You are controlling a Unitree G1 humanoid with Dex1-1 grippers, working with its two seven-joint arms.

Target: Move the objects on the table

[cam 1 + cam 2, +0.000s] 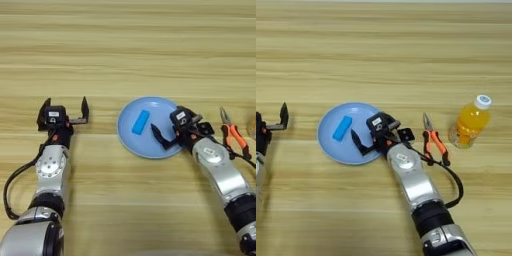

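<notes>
Table (130, 45), pliers (434, 142) beside bottle (471, 122)

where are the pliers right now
The orange-handled pliers lie flat on the table, right of centre in the right eye view, between the right claw at the plate's edge and the bottle.

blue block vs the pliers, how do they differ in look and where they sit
The blue block is a short plain bar lying inside the plate; the pliers are longer, with orange handles and a dark nose, lying on the bare table. The block is left of the right gripper, the pliers right. Neither is gripped.
</notes>
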